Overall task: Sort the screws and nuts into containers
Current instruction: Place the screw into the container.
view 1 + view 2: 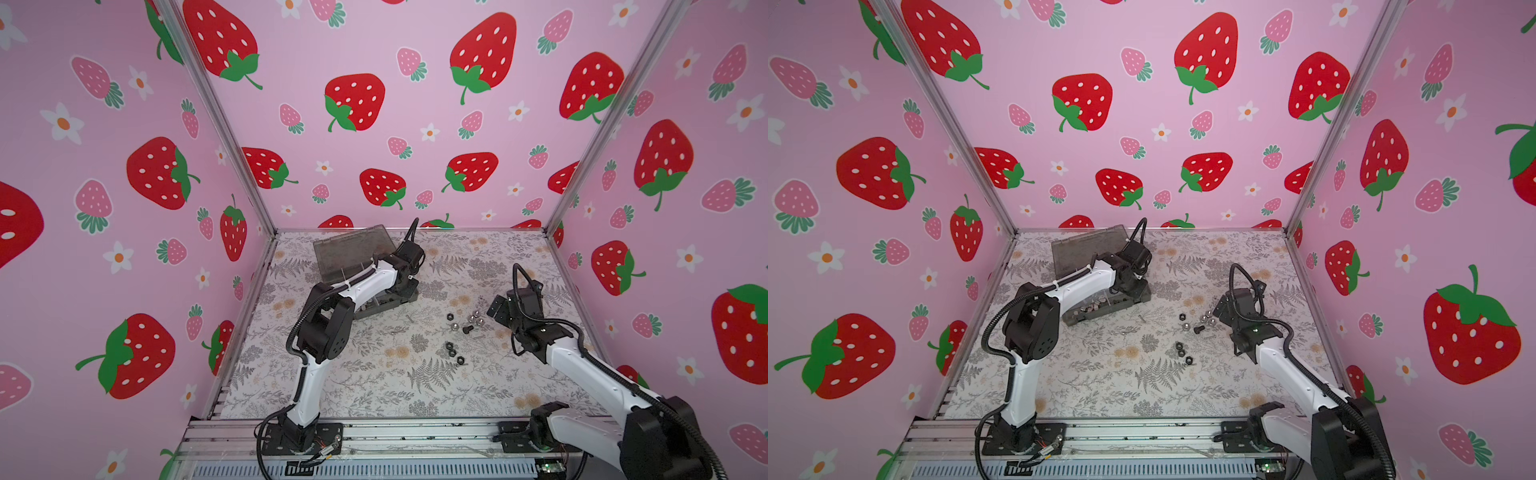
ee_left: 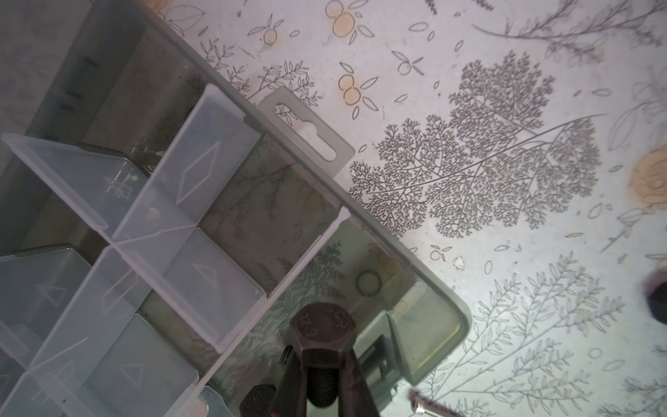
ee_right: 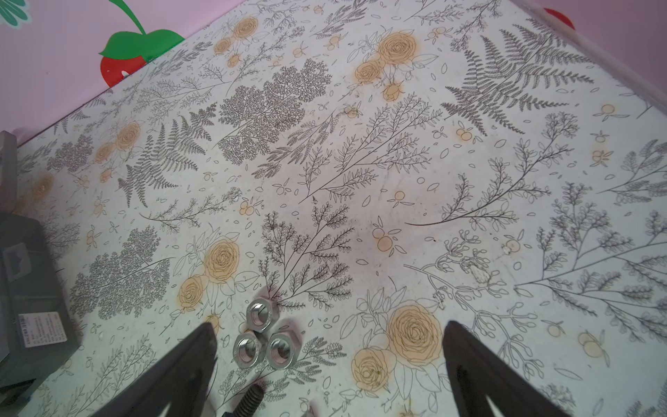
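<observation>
Left gripper is clamped on a black hex-head bolt, holding it right over the corner compartment of the grey organiser box. Right gripper hangs low over the floral table, jaws spread wide. Three silver hex nuts lie beyond its fingers, touching one another.
</observation>
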Controlling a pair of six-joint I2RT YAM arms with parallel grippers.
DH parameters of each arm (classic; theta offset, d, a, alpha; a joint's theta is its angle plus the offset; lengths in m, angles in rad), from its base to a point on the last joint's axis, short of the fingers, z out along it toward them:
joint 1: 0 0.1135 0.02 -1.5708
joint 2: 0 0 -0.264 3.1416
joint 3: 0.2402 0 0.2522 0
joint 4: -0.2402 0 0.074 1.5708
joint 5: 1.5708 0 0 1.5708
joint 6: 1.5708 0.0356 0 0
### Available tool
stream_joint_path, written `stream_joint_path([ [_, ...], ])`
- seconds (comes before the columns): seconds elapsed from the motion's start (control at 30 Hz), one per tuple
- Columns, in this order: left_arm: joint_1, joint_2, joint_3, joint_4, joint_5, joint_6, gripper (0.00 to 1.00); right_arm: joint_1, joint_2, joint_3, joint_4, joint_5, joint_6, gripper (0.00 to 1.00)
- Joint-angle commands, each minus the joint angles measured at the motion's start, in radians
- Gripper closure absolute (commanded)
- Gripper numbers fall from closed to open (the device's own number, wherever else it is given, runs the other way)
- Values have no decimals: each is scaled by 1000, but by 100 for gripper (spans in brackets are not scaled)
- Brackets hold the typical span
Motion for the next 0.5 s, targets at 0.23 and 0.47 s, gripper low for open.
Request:
stream_joint_path([
  [0.23,4,-36,7,-2,35,-24,82,5,-14,-5,-23,23,17,0],
  [0.47,0,-53,-5,0,41,-26,75,6,-14,-4,-17,17,19,0],
])
